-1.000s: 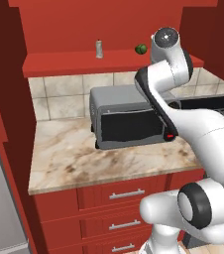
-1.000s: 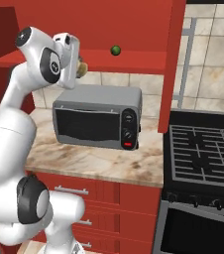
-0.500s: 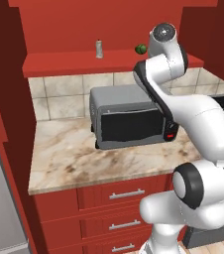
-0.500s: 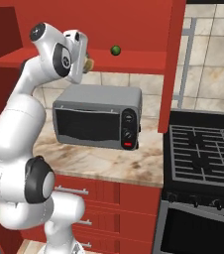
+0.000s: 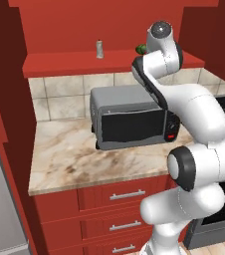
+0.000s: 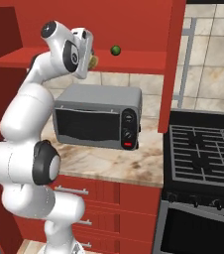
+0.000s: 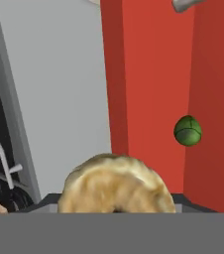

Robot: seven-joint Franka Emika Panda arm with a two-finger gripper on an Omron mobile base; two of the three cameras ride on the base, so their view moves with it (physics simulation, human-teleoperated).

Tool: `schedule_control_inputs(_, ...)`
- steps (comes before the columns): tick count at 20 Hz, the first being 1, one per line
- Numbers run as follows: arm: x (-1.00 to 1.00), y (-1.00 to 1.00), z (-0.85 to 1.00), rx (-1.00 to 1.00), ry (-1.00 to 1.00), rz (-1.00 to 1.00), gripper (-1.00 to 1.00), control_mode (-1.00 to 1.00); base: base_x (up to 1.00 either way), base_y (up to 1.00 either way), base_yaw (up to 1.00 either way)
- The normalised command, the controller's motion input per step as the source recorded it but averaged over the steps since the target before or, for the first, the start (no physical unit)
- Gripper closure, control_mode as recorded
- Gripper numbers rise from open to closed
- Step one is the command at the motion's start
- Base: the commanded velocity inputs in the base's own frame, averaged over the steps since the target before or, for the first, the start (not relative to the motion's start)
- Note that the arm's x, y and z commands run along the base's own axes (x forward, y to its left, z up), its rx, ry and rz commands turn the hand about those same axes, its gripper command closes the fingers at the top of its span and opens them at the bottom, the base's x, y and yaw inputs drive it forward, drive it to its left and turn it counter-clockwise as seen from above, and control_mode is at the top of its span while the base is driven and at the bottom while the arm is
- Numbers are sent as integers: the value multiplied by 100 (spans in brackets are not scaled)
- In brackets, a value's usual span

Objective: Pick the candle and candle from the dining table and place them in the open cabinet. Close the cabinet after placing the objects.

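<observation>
My gripper (image 6: 90, 59) is raised to the shelf of the open red cabinet (image 5: 84, 65) and is shut on the squat olive-gold candle (image 6: 92, 61). In the hand view this candle (image 7: 116, 183) bulges large and tan at the bottom, hiding the fingertips. The slim grey candle (image 5: 99, 49) stands upright on the shelf, to the left of the hand in the left base view. The red shelf floor (image 7: 148, 89) runs ahead of the hand. The dining table is out of view.
A small green ball (image 6: 115, 50) sits on the shelf just beyond the hand. Below the shelf a grey toaster oven (image 5: 129, 119) stands on a marble counter (image 5: 69, 159) above red drawers. An open cabinet door (image 6: 175, 64) hangs to the right, with a black stove (image 6: 203, 154) beyond it.
The hand has swung along the shelf front toward the green ball, carrying the olive-gold candle. The slim candle, the ball and the base have stayed put.
</observation>
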Motion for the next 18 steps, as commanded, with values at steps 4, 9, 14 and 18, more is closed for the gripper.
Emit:
schedule_control_inputs(4,48,-1,11,0,0,0,100,-100,0,0,0)
schedule_control_inputs(9,48,-1,0,1,0,0,100,-100,0,0,0)
schedule_control_inputs(14,53,-4,0,2,1,0,100,-100,0,0,0)
schedule_control_inputs(18,53,-7,0,1,0,0,100,-100,0,0,0)
